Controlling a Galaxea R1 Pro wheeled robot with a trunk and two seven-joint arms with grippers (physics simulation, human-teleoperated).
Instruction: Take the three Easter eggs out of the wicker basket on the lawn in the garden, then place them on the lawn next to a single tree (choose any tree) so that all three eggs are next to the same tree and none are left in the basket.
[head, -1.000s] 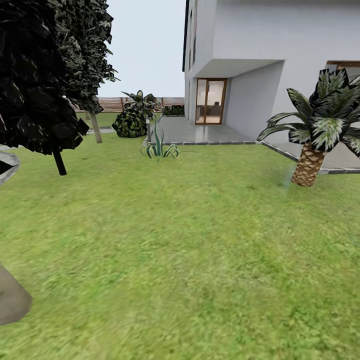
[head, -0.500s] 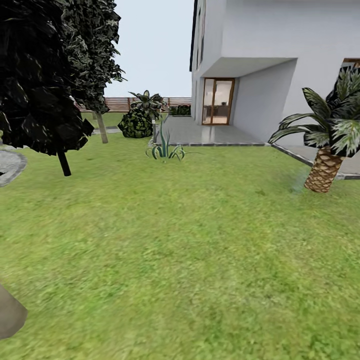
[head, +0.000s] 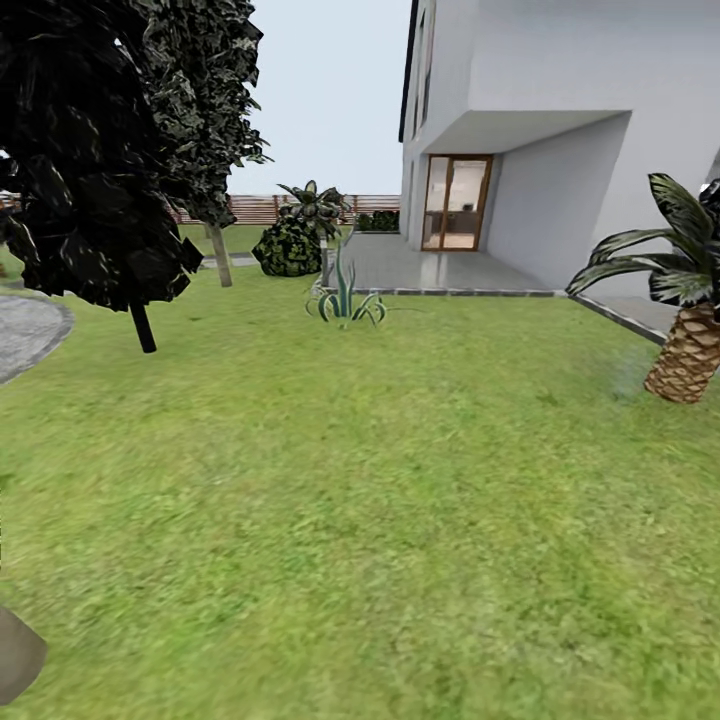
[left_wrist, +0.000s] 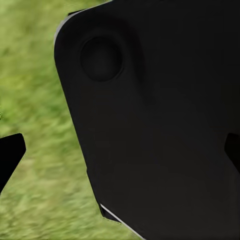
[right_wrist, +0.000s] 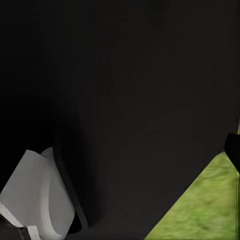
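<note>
The Easter eggs and the wicker basket are out of view. The lawn (head: 380, 480) spreads wide and green ahead in the head view. A tree with a pale grey trunk (head: 220, 262) and speckled dark green leaves stands at the far left of the garden, in front of the slat fence (head: 275, 208). In the left wrist view my left gripper (left_wrist: 120, 152) is open, its black fingertips (left_wrist: 11, 156) far apart at the frame's edges, with a dark part of my own body behind them. In the right wrist view one fingertip (right_wrist: 233, 149) stands far out at the edge over grass.
A black-trunked tree (head: 143, 325) with near-black foliage stands nearer at left, beside a grey paved patch (head: 25, 335). A spiky plant (head: 345, 300), a round bush (head: 288, 250), a palm (head: 690, 350) and the white house (head: 560, 130) with its terrace lie ahead and right.
The whole head view has shifted: trees, house and palm slid to the right, so the camera has turned left. Nothing in the garden itself has moved.
</note>
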